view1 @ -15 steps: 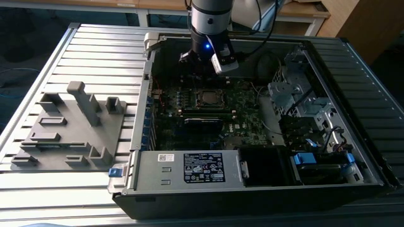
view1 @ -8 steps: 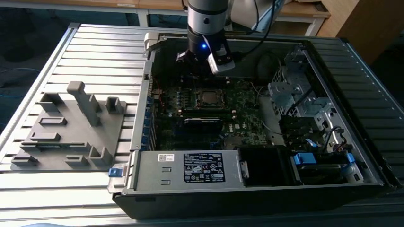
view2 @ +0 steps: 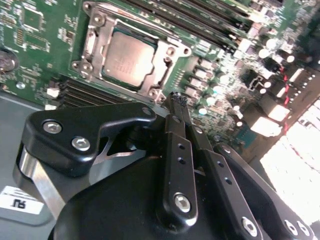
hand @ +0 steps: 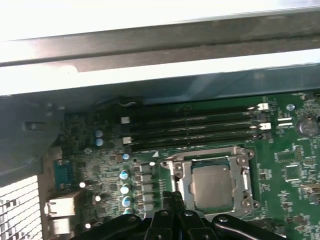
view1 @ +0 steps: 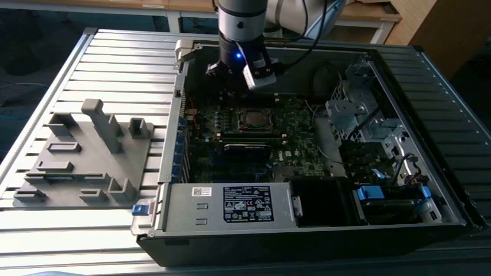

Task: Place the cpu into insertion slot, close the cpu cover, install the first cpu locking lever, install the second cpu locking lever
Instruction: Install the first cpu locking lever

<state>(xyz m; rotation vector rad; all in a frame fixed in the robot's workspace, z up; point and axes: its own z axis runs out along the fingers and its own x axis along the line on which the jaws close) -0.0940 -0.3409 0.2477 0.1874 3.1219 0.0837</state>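
The cpu (view2: 129, 59) lies flat, silver-grey face up, in the insertion slot (hand: 214, 163) on the green motherboard (view1: 295, 129). The silvery cpu cover (view2: 169, 59) lies down around it as a frame, and the chip shows through its cut-out middle. A thin metal lever (view2: 150, 26) runs along one side of the cover; I cannot tell whether it is latched. My gripper (view2: 176, 100) hovers just beside the socket's edge, its black fingers (view2: 176, 150) pressed together with nothing between them. In the first wrist view the gripper (hand: 172, 196) sits next to the cover (hand: 184, 186).
Long black memory slots (hand: 195, 131) run beside the socket. The open computer case (view1: 253, 233) walls the board in, with a power supply (view1: 230, 202) at its near end and drive bays (view1: 360, 121) on the exterior view's right. A grey fixture plate (view1: 84, 161) lies outside.
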